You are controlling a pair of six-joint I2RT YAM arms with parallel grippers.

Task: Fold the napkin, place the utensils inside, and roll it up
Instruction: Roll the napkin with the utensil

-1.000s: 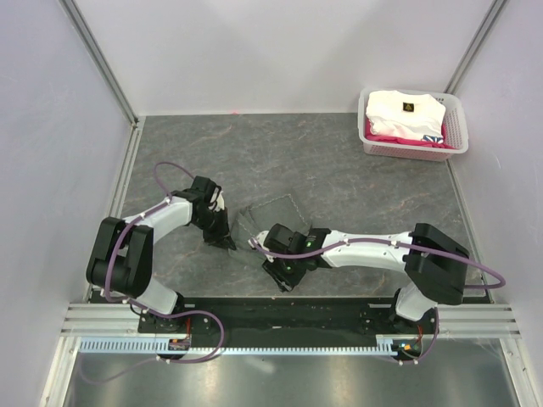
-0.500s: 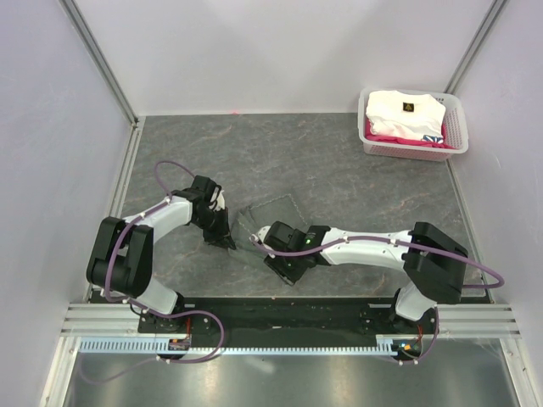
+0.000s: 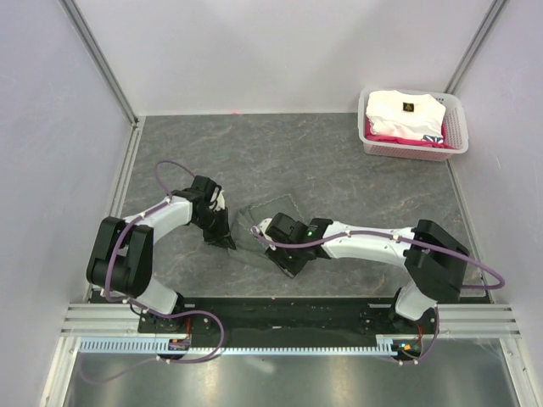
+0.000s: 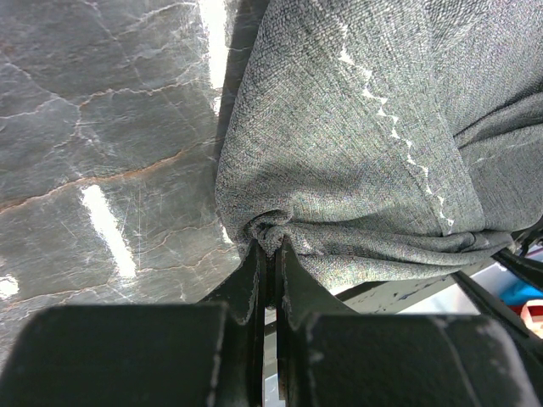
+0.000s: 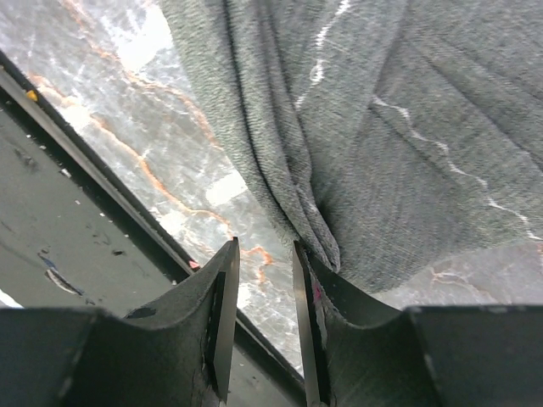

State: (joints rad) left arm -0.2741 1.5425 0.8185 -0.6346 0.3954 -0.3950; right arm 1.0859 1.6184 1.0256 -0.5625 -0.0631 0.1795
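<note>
The grey-green napkin point(image 3: 270, 214) lies crumpled between the two arms at the table's near middle. My left gripper point(image 3: 227, 241) is shut on a bunched corner of it. In the left wrist view the cloth point(image 4: 356, 153) gathers into the closed tips of that gripper point(image 4: 271, 251). My right gripper point(image 3: 292, 263) is at the napkin's near right edge. In the right wrist view its jaws point(image 5: 265, 248) are open with only bare table between them, and a fold of the napkin point(image 5: 407, 153) rests against the outside of the right finger point(image 5: 310, 280). The utensils are out of view.
A white basket point(image 3: 458, 142) holding a folded white garment point(image 3: 403, 114) stands at the back right corner. The black base rail point(image 3: 280, 309) runs along the near edge, close below the right gripper point(image 5: 68, 212). Walls close in the table's left, right and far sides.
My right arm has moved away from the near edge and up against the napkin's near right side. The left gripper keeps its hold in the same place.
</note>
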